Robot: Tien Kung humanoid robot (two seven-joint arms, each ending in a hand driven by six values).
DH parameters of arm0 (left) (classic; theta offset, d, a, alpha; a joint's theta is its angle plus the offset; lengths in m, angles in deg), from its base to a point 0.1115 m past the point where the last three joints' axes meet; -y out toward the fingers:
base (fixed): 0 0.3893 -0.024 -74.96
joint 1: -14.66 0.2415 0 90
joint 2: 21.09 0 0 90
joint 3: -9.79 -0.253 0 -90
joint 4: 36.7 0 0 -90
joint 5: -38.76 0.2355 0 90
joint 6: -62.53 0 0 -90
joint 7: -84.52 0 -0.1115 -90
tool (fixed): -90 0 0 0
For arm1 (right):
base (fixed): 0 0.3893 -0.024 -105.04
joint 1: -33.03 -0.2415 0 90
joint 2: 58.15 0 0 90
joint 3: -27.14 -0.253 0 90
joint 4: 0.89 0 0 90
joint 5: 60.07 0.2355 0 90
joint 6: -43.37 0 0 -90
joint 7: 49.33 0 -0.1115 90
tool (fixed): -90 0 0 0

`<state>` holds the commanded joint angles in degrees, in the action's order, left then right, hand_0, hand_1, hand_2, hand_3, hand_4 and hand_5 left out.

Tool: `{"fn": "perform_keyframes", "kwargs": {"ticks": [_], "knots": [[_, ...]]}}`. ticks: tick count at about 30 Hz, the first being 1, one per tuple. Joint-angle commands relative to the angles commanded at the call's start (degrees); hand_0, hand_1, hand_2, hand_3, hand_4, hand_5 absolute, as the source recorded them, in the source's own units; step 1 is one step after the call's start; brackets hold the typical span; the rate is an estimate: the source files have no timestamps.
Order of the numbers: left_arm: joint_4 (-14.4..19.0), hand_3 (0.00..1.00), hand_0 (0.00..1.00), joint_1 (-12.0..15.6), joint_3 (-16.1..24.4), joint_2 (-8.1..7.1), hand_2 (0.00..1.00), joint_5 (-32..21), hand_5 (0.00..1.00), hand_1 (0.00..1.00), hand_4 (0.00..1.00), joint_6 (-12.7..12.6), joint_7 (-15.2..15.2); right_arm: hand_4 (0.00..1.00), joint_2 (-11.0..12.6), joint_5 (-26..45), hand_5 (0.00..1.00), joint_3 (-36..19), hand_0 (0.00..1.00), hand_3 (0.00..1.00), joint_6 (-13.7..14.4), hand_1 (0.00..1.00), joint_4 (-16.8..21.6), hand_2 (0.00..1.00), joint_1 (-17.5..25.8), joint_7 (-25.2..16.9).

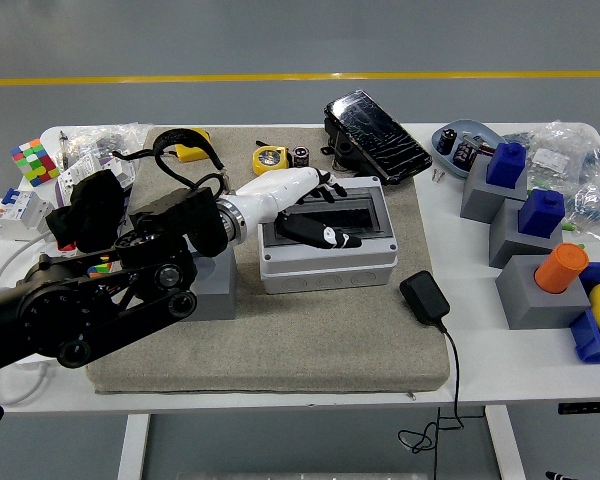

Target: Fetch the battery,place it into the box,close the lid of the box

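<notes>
White table (480,375) with grey felt mat (310,340) on top. Grey plastic box (327,250) on mat, clear lid nearly down. My left hand (315,208) over it, fingers loosely spread, gripping nothing. Small black battery (301,155) beyond box, unfetched: judging lid closing, battery step unfinished.

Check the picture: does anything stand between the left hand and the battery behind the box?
Nothing visible does. The battery lies on the mat just beyond the box, beside the tape measure. The left hand is over the box.
</notes>
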<state>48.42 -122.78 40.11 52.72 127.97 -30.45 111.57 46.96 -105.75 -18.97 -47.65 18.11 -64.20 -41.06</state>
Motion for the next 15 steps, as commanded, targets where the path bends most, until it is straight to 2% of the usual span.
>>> {"fn": "perform_keyframes", "kwargs": {"ticks": [4, 8, 11, 14, 15], "knots": [[1.4, 0.761, 0.605, 1.7, 4.4, -0.63, 0.731, 1.7, 0.622, 0.756, 0.998, -1.7, -1.8, 0.911, 0.0, 0.1, 0.471, 0.0, 0.67, 0.535, 0.0, 0.672, -0.1, 0.687, 0.0, 0.0], [1.6, 0.761, 0.605, 5.4, 10.4, -1.73, 0.731, 2.5, 0.622, 0.756, 0.998, -5.1, -5.6, 0.911, -0.1, 0.3, 0.471, 0.1, 0.67, 0.535, 0.0, 0.672, -0.4, 0.687, -0.1, -0.1], [1.0, 0.744, 0.591, 9.4, 15.9, -2.98, 0.713, 0.9, 0.616, 0.731, 0.998, -8.8, -9.7, 0.912, -0.1, 0.8, 0.47, 0.2, 0.67, 0.535, -0.1, 0.672, -1.0, 0.687, -0.1, -0.1], [0.3, 0.744, 0.591, 14.1, 21.8, -4.27, 0.713, -3.1, 0.616, 0.731, 0.998, -12.4, -13.7, 0.912, -0.1, 1.4, 0.47, 0.4, 0.67, 0.535, -0.1, 0.672, -1.8, 0.687, -0.1, -0.1], [0.2, 0.723, 0.589, 15.6, 23.7, -4.6, 0.685, -4.5, 0.595, 0.704, 0.998, -13.5, -14.9, 0.911, -0.1, 1.6, 0.471, 0.5, 0.67, 0.535, -0.1, 0.672, -2.1, 0.687, -0.1, -0.1]]}}
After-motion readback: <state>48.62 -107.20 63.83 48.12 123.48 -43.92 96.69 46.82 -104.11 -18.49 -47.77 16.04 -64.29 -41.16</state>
